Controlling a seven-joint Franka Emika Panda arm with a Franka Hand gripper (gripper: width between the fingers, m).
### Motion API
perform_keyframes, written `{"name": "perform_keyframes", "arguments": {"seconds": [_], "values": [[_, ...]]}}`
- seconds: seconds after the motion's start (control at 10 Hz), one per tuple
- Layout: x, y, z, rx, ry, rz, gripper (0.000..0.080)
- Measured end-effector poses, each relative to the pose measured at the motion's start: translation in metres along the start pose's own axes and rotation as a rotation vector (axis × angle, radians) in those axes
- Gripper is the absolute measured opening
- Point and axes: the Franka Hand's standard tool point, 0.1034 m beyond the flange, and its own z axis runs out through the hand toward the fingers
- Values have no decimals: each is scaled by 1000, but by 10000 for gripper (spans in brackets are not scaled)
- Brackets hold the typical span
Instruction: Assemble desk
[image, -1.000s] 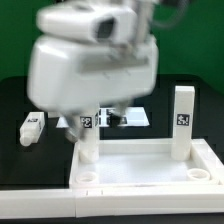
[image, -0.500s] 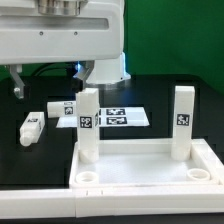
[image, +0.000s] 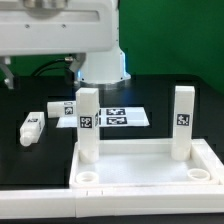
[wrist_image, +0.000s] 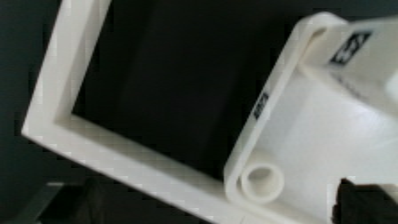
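Hovering over the desk top (wrist_image: 59, 95), a blurred pincer (wrist_image: 205, 198), open and holding nothing

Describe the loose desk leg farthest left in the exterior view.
Find the white desk top holding two upright legs. Off its corner, at the exterior view's left, a loose leg lies on the table. It is the outermost white piece.

Robotics lab bench with a tag-marked work surface.
A large glossy white robot arm (image: 70, 30) hangs over a matte black table (image: 30, 165) before a plain green backdrop (image: 170, 40); a marker board (image: 118, 117) printed with black-and-white square tags lies flat on the table, and 2 upright desk legs (image: 89, 125) in a white plastic kit wear the same kind of tags.
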Motion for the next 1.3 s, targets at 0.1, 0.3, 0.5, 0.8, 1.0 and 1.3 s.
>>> {"name": "perform_keyframes", "arguments": {"seconds": [0.1,0.3,0.5,0.8,1.0,1.3], "values": [[-32,3,8,34,-6,14,649],[-71,10,35,31,7,40,649],[-67,10,33,30,9,33,649],[-79,12,46,46,18,91,649],[-131,-8,96,64,-3,190,649],[-136,-27,128,45,-8,204,649]]}}
